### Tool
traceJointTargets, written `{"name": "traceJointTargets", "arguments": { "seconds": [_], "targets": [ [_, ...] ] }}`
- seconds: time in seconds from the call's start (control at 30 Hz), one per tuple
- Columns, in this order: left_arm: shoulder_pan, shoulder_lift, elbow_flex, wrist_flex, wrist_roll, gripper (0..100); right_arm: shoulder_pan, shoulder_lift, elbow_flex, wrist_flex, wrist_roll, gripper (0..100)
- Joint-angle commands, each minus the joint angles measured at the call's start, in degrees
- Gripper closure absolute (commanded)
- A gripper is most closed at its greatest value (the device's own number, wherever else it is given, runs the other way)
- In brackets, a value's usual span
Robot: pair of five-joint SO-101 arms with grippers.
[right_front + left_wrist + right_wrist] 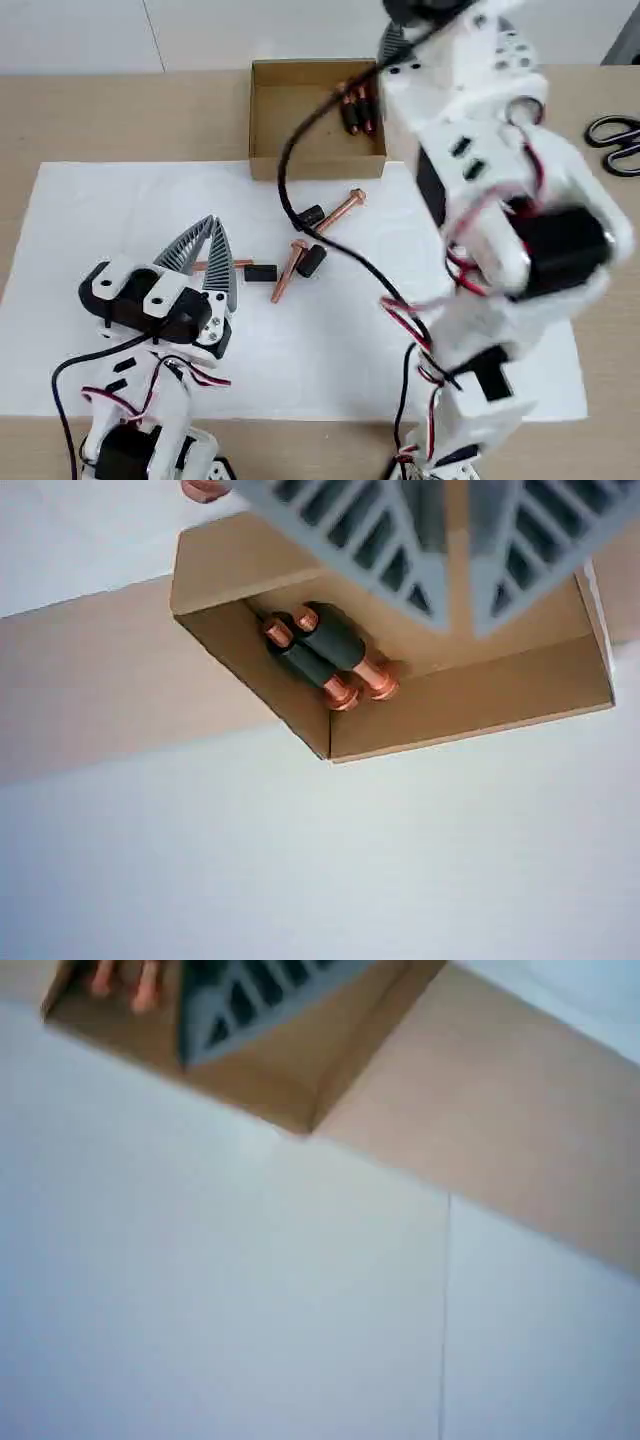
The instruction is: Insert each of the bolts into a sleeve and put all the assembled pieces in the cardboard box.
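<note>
The cardboard box (268,110) stands at the back of the table with two assembled pieces (355,108) against its right wall, also seen as bolts in black sleeves (330,660). Loose on the white paper lie a bolt (342,212) beside a sleeve (311,215), a second bolt (288,270), and two more sleeves (311,260) (260,272). A third bolt (240,265) lies partly hidden behind my left gripper (213,224), which is shut and empty, pointing toward the box. My right gripper (392,45) hangs over the box's right side; one grey finger (250,1005) shows above the box.
White paper (120,220) covers the table's middle. Black scissors (615,143) lie at the far right edge. The right arm's body and black cable (300,200) hang over the loose parts and the paper's right half.
</note>
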Motion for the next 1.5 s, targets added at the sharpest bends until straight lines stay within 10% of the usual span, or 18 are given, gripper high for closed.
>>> {"name": "traceJointTargets", "arguments": {
  "seconds": [0.0,0.3,0.87,1.47],
  "targets": [
    [-0.2,-0.6,-0.5,0.2,-0.2,99,0.7,-7.1,0.1,-0.3,-0.1,77.2],
    [-0.2,-0.6,-0.4,0.2,-0.2,99,0.4,-17.5,0.1,-0.7,-0.1,77.2],
    [-0.2,-0.5,-0.1,0.3,-0.2,99,-2.5,6.3,33.0,-1.7,-0.8,77.2],
    [-0.2,-0.5,-0.1,7.0,-0.2,99,-10.3,35.5,32.9,-11.7,-40.2,77.2]
  ]
}}
